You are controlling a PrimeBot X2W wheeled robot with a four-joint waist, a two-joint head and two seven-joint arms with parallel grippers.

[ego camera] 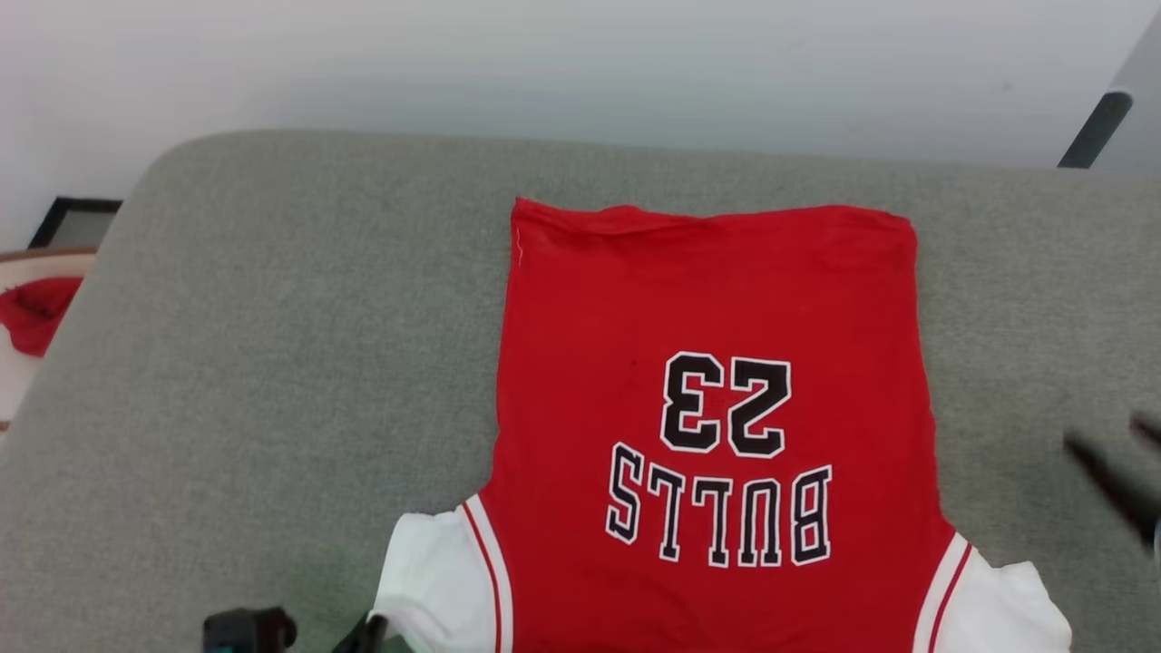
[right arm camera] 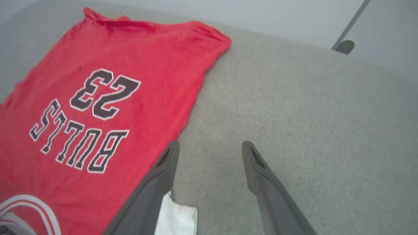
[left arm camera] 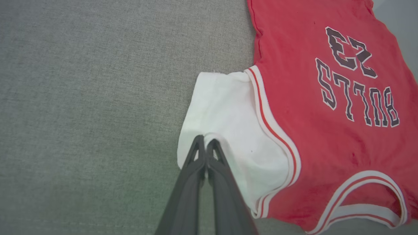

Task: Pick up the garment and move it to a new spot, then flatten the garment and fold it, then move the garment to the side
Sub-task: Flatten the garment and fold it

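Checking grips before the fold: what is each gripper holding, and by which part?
The left gripper is shut on the garment, pinching the outer edge of its white sleeve. The right gripper is open, holding nothing.

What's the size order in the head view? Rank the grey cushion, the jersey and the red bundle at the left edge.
1. grey cushion
2. jersey
3. red bundle, cut off by the picture's edge, so its full size is unsure

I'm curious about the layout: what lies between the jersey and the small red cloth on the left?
Only bare grey cushion, seen in the head view. The red cloth lies off its left edge; the jersey lies spread on it.
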